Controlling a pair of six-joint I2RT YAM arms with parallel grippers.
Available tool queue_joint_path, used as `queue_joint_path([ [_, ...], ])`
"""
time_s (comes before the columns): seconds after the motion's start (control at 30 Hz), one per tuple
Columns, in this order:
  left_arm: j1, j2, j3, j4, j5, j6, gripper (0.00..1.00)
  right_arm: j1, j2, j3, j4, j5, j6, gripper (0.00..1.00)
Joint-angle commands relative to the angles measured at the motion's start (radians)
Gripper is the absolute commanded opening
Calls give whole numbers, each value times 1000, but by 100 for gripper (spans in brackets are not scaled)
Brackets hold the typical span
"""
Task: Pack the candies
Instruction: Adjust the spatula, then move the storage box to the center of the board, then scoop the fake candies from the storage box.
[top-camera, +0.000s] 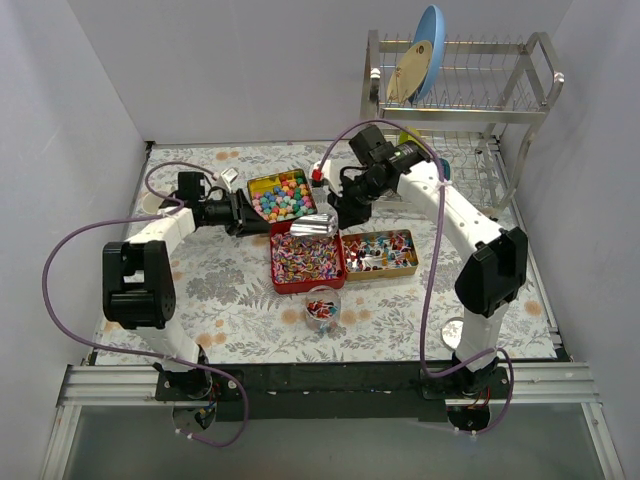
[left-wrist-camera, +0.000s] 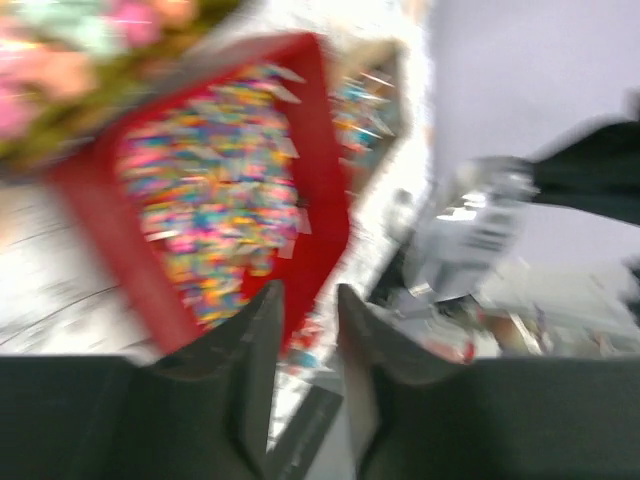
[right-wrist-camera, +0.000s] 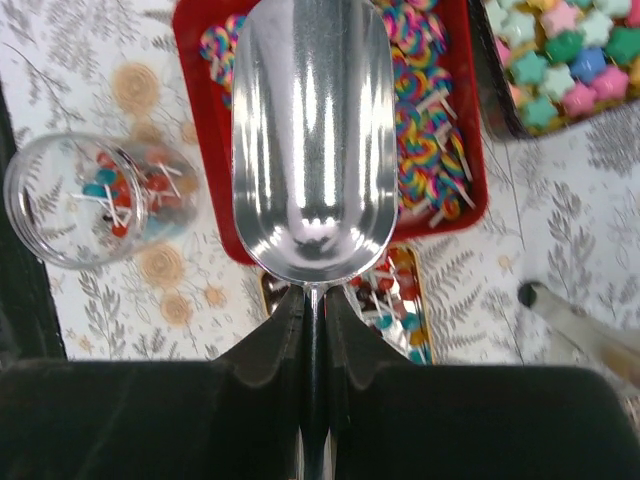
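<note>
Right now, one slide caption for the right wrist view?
Right end effector grips an empty metal scoop over the red tin of rainbow lollipops, clear cup of candies alongside.

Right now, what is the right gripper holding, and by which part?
A metal scoop, gripped by its thin handle in the right gripper; its bowl is empty.
</note>
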Motion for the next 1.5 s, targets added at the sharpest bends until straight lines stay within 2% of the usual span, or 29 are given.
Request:
queue_joint_path([
  [0.0,44,-11,23,-245,-355,138,11,-49,-108,-16,-52,108,-53,1],
  [0.07,44,3,-2,-243,-384,132,0,-59,-131,-49,-56,137,-81,1],
  [0.2,40,68,7,-211,-411,110,0,-61,-206,-103,-30,267,-93,1],
  [0.3,23,119,43,-188,-407,110,0,-63,-254,-143,-29,311,-116,1],
  [0.47,-115,173,109,-202,-407,145,0,-66,-326,-223,10,364,-128,1],
  [0.73,-310,223,159,-162,-394,125,0,-72,-341,-266,-26,432,-150,1],
  [0.93,-367,265,216,-166,-416,115,0,-75,-323,-280,-75,479,-208,1],
  [1.07,-352,228,219,-205,-505,116,1,-66,-211,-203,-170,560,-330,1],
  [1.1,-342,214,192,-214,-514,106,2,-60,-183,-140,-202,603,-354,1],
  [1.2,-292,150,120,-216,-503,93,23,-47,-87,-25,-248,692,-436,1],
  [1.27,-267,115,84,-214,-506,98,32,-32,-44,12,-250,734,-478,1],
  [1.47,-244,-14,-38,-173,-493,89,45,42,30,63,-248,887,-561,1],
])
